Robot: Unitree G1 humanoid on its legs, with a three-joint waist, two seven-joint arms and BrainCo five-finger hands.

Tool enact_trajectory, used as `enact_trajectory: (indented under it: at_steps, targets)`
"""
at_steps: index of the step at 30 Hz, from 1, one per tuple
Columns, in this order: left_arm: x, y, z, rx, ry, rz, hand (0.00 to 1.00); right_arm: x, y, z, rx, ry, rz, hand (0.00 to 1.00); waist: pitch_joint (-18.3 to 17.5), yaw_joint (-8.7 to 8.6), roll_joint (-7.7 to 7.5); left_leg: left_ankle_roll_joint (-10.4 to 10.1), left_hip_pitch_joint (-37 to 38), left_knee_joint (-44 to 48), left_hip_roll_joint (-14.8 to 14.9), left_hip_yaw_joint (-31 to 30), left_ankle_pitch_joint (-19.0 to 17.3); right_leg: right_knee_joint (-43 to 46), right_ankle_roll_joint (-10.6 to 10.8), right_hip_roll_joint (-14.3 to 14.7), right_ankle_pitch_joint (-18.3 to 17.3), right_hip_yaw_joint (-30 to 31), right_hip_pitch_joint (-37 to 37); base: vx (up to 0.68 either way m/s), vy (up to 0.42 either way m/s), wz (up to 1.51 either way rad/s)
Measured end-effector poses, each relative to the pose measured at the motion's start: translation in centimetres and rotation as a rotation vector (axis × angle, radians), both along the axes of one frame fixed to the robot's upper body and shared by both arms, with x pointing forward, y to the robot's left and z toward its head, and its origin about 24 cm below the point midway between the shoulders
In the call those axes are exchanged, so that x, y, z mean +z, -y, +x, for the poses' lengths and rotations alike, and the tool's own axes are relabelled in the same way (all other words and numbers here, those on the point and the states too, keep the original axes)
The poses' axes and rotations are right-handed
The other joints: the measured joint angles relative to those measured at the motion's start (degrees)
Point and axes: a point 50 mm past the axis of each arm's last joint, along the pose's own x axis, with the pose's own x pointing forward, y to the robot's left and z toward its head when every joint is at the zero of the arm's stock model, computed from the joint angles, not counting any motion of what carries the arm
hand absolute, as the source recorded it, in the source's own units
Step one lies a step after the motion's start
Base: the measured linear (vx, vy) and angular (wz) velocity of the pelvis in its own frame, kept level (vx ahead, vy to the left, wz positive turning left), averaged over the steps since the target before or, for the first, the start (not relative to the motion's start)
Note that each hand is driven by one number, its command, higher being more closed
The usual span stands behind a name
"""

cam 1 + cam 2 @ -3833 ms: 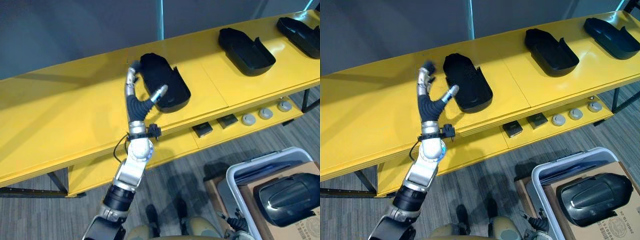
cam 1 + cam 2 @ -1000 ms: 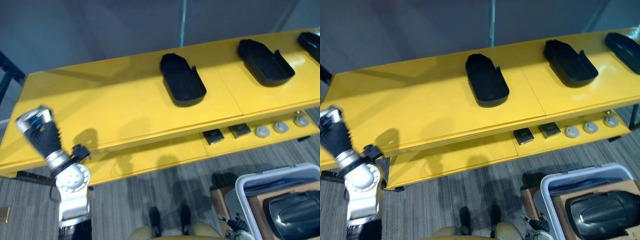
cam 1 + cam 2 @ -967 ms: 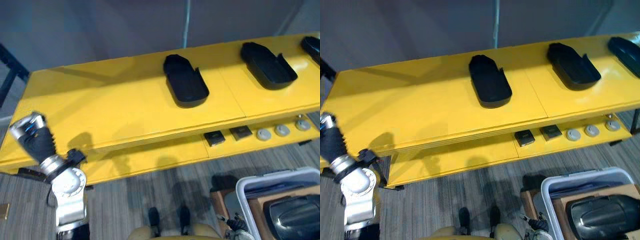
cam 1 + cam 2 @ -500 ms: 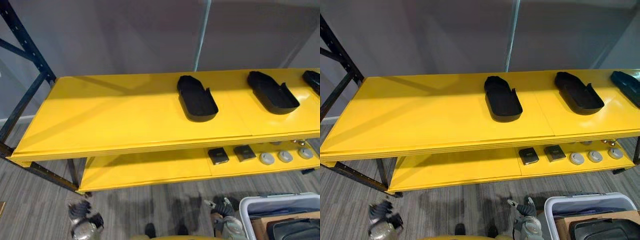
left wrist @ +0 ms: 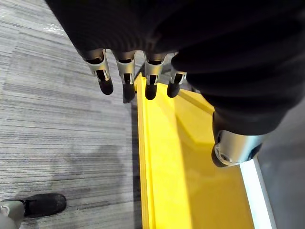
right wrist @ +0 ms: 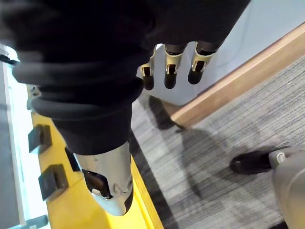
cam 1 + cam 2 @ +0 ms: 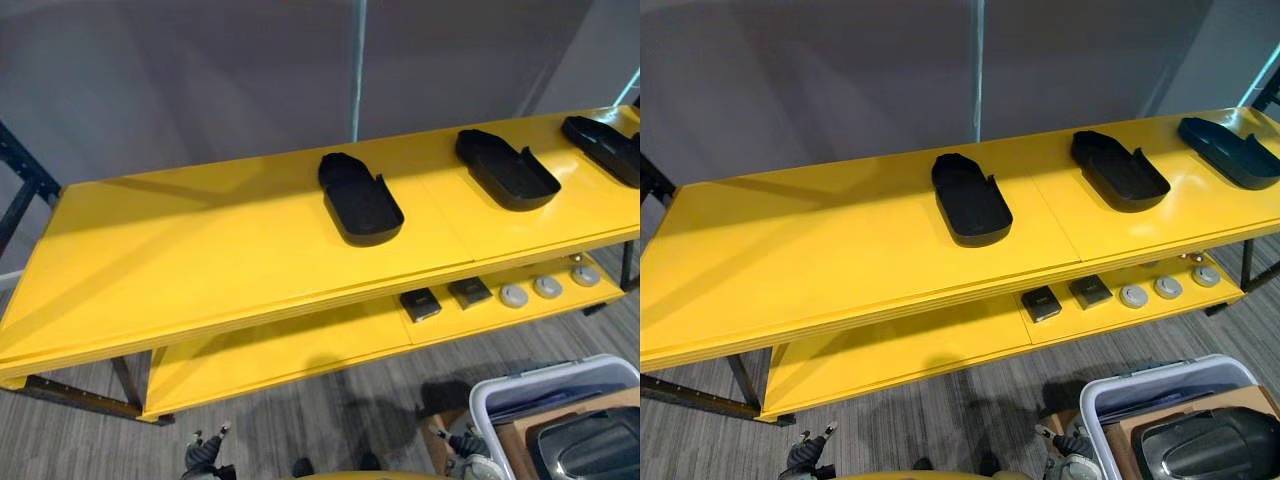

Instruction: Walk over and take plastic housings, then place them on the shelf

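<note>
My left hand (image 5: 148, 76) has dropped from the left housing (image 7: 358, 197) to hang low near the floor, fingers straight and apart, holding nothing. My right hand (image 6: 170, 67) hangs likewise, empty. That housing lies released on the yellow shelf (image 7: 200, 260), left of a second housing (image 7: 505, 168) and a third housing (image 7: 605, 145), so this placement looks complete. A further housing (image 7: 1205, 440) sits in the bin (image 7: 1140, 385) at near right, cut off by the frame edge. The small parts (image 7: 440, 297) on the lower shelf are clearly visible.

Bright, even overhead light; soft sheen on the yellow shelf (image 7: 200, 270); its lower level lies shaded.
</note>
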Motion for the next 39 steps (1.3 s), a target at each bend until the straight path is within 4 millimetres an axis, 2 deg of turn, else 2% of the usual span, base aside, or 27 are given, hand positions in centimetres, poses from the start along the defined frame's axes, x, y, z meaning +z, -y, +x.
enact_trajectory:
  at_steps: [1, 3, 4, 5, 6, 11, 14, 15, 16, 17, 18, 19, 22, 23, 24, 25, 26, 27, 29, 31, 32, 33, 34, 35, 37, 39]
  targets:
    - [0.1, 0.1, 0.4, -0.008, 0.011, -0.003, 0.00, 0.0, 0.0, 0.1, -0.003, 0.003, 0.000, 0.00, 0.6, 0.07, -0.17, 0.7, -1.4, 3.3, -0.4, -1.7, -1.1, 0.2, 0.0, -0.2, -0.1, 0.7, -0.1, 0.04, 0.003, -0.28]
    - [0.2, 0.4, 1.0, -0.012, 0.028, -0.012, 0.00, 0.2, 0.1, 0.7, -0.008, 0.017, -0.006, 0.00, 1.0, 0.87, -0.28, 0.8, -5.1, 8.8, -0.9, -11.5, -3.1, 2.1, 0.0, -0.1, -0.1, 3.3, -2.6, 0.04, -0.020, -0.59]
    - [0.2, 0.6, 1.2, -0.012, 0.033, -0.017, 0.00, 0.3, 0.2, 1.1, -0.007, 0.026, -0.011, 0.00, 1.2, 1.13, 0.06, 0.3, -5.8, 9.9, -0.8, -13.7, -4.0, 2.7, 0.1, 0.1, -0.1, 4.0, -3.4, 0.05, 0.009, -0.73]
    - [0.1, 1.3, 1.6, -0.014, 0.041, -0.037, 0.00, 0.6, 0.4, 1.7, -0.007, 0.039, -0.024, 0.00, 2.1, 1.35, 1.26, -0.3, -5.9, 11.4, -0.5, -17.0, -6.7, 4.2, 0.7, 1.0, -0.5, 5.4, -4.4, 0.03, 0.024, -0.56]
    - [0.1, 1.6, 1.8, -0.016, 0.046, -0.044, 0.00, 0.6, 0.4, 1.7, -0.007, 0.039, -0.025, 0.00, 2.3, 1.35, 1.42, 0.2, -5.9, 11.8, -0.2, -17.0, -7.5, 4.8, 0.9, 1.1, -0.7, 6.0, -4.6, 0.01, 0.069, -0.57]
    - [0.4, 1.9, 2.7, -0.028, 0.070, -0.046, 0.00, 0.6, -1.1, 2.3, 0.010, 0.062, 0.007, 0.00, 2.9, 1.53, 0.10, 1.6, -6.9, 16.6, 0.6, -9.2, -11.5, 7.3, 2.8, 1.9, -0.5, 13.7, -7.7, -0.05, 0.143, -0.83]
    - [0.9, 1.5, 4.0, -0.039, 0.101, -0.031, 0.00, 1.1, -1.5, 3.5, 0.018, 0.099, 0.013, 0.00, 3.6, 1.57, -1.16, 2.7, -9.2, 18.7, 1.2, -1.6, -12.9, 5.6, 5.0, 2.8, 2.9, 20.8, -10.9, -0.10, 0.157, -1.35]
    - [1.2, 1.1, 4.7, -0.043, 0.116, -0.016, 0.00, 1.3, -1.7, 3.9, 0.023, 0.111, 0.017, 0.00, 3.9, 1.39, -1.58, 3.2, -11.0, 19.9, 1.8, 1.2, -13.2, 3.8, 5.6, 3.0, 5.9, 21.7, -12.6, -0.10, 0.128, -1.29]
    - [1.5, 1.0, 5.5, -0.046, 0.138, -0.006, 0.00, 1.4, -2.0, 4.2, 0.039, 0.117, 0.016, 0.00, 4.1, 1.50, -1.53, 4.3, -12.3, 20.9, 3.0, 4.2, -13.2, 1.0, 5.0, 3.1, 9.7, 19.5, -13.4, -0.12, 0.128, -1.19]
    - [1.7, 1.1, 5.9, -0.048, 0.146, -0.005, 0.00, 1.5, -2.1, 4.4, 0.046, 0.121, 0.018, 0.00, 4.3, 1.50, -1.57, 4.7, -12.4, 21.0, 3.3, 5.4, -13.1, 2.2, 4.2, 2.8, 8.8, 15.8, -13.9, -0.10, 0.093, -1.02]
    - [2.0, 0.9, 6.4, -0.050, 0.162, 0.002, 0.00, 1.4, -2.0, 4.2, 0.043, 0.115, 0.019, 0.00, 4.8, 1.61, -1.64, 5.0, -11.1, 19.9, 3.5, 7.7, -12.9, 8.7, 2.3, 1.8, 4.0, 6.5, -15.1, -0.11, 0.085, -0.88]
    - [2.0, 0.9, 6.4, -0.049, 0.168, 0.003, 0.00, 1.3, -1.9, 3.9, 0.039, 0.106, 0.016, 0.00, 5.3, 1.57, -1.01, 5.4, -8.9, 18.4, 3.9, 10.1, -12.6, 14.9, 0.3, 0.7, -0.8, -1.4, -14.6, -0.09, 0.065, -0.90]
    - [1.8, 0.8, 5.8, -0.045, 0.156, 0.006, 0.00, 0.9, -2.0, 3.3, 0.040, 0.082, 0.022, 0.00, 5.5, 1.68, 0.20, 5.4, -6.5, 17.7, 5.8, 14.7, -12.6, 21.1, 0.3, -1.9, -6.8, -10.9, -10.1, -0.10, -0.001, -0.94]
    - [1.9, 0.2, 5.6, -0.050, 0.146, 0.021, 0.00, 0.8, -2.0, 3.2, 0.043, 0.069, 0.025, 0.00, 5.2, 1.95, -0.40, 4.8, -6.6, 17.5, 5.9, 16.8, -12.2, 19.2, 0.9, -3.8, -7.9, -13.4, -7.7, -0.07, -0.060, -0.77]
    - [1.9, 0.1, 5.6, -0.054, 0.144, 0.024, 0.00, 0.8, -2.0, 3.3, 0.045, 0.069, 0.025, 0.00, 5.2, 2.08, -0.71, 4.5, -6.7, 17.5, 5.7, 17.3, -12.1, 18.2, 1.0, -4.1, -7.9, -13.4, -7.1, -0.06, -0.113, -0.85]
    - [1.9, -0.3, 5.5, -0.068, 0.138, 0.040, 0.00, 0.6, -2.0, 3.1, 0.053, 0.049, 0.023, 0.00, 4.9, 2.72, -2.07, 3.8, -7.2, 17.4, 4.9, 18.2, -11.6, 12.4, 2.0, -4.6, -8.2, -12.2, -5.5, -0.03, -0.162, -0.66]
    - [1.7, 0.1, 5.5, -0.089, 0.120, 0.032, 0.00, 0.4, -1.4, 2.9, 0.063, 0.026, 0.003, 0.00, 5.2, 2.78, -1.33, 3.2, -7.5, 17.4, 5.4, 16.8, -10.6, 9.2, 1.4, -3.2, -6.1, -10.9, -4.7, -0.04, -0.199, -0.68]
    - [1.6, 0.2, 5.4, -0.093, 0.115, 0.029, 0.00, 0.4, -1.1, 2.7, 0.068, 0.014, -0.004, 0.00, 5.2, 2.85, -1.34, 2.6, -7.4, 17.5, 5.6, 15.6, -10.0, 8.0, 1.1, -2.9, -5.3, -10.1, -4.1, -0.01, -0.283, -0.67]
    - [1.2, 0.3, 4.5, -0.087, 0.087, 0.024, 0.00, 0.3, -0.8, 2.4, 0.073, 0.003, -0.015, 0.00, 5.2, 2.87, -1.23, 1.5, -6.7, 20.7, 8.1, 15.4, -10.4, 7.2, 0.6, -0.9, -4.5, -7.3, -2.8, 0.02, -0.268, -0.73]
    - [1.0, 0.5, 4.2, -0.090, 0.072, 0.020, 0.00, 0.2, -0.8, 2.1, 0.068, -0.002, -0.015, 0.00, 5.4, 2.86, -1.23, 0.6, -8.6, 31.4, 13.0, 15.2, -11.0, 9.2, -0.9, 1.3, -5.5, -4.1, -2.6, 0.02, -0.222, -0.96]
    - [0.9, 1.1, 4.2, -0.103, 0.067, 0.007, 0.00, 0.3, -0.3, 2.0, 0.056, 0.000, -0.022, 0.00, 6.0, 2.89, -0.27, 1.2, -10.2, 39.8, 16.0, 13.1, -10.5, 12.0, -1.7, 3.0, -6.7, -1.6, -2.6, 0.02, -0.192, -1.08]
    - [0.8, 1.4, 4.2, -0.107, 0.065, -0.001, 0.00, 0.3, -0.2, 1.9, 0.047, 0.001, -0.021, 0.00, 6.1, 2.85, -0.09, 1.5, -11.0, 42.4, 16.3, 11.3, -9.9, 13.4, -2.1, 3.3, -7.4, -0.4, -2.6, 0.03, -0.099, -0.89]
    - [0.7, 1.7, 4.2, -0.110, 0.063, -0.009, 0.00, 0.3, -0.2, 1.8, 0.040, 0.001, -0.019, 0.00, 6.3, 2.82, 0.04, 1.6, -12.1, 44.2, 15.9, 9.0, -9.5, 14.6, -2.2, 3.3, -7.9, 0.6, -2.7, 0.06, 0.015, -0.70]
    - [0.6, 2.4, 4.3, -0.119, 0.063, -0.029, 0.00, 0.3, 0.2, 1.7, 0.015, 0.006, -0.017, 0.00, 6.7, 2.48, -0.36, 0.1, -13.1, 44.0, 13.4, 3.2, -10.9, 16.0, -2.0, 3.0, -8.4, 2.7, -2.9, 0.07, 0.045, -0.79]
    - [0.6, 3.0, 4.5, -0.138, 0.068, -0.050, 0.00, 0.3, 0.7, 1.2, -0.065, 0.011, 0.002, 0.00, 6.8, 1.71, -0.15, -2.3, -13.7, 39.8, 9.0, -4.1, -12.6, 16.2, -2.0, 2.7, -8.6, 6.5, -2.8, 0.05, 0.092, -0.87]
    - [0.6, 3.3, 4.6, -0.135, 0.072, -0.059, 0.00, 0.2, 0.7, 1.0, -0.114, 0.019, 0.023, 0.00, 6.9, 1.37, 0.06, -2.3, -14.1, 34.4, 6.4, -8.8, -12.6, 16.6, -1.6, 2.7, -8.8, 9.6, -2.8, 0.04, 0.173, -0.87]
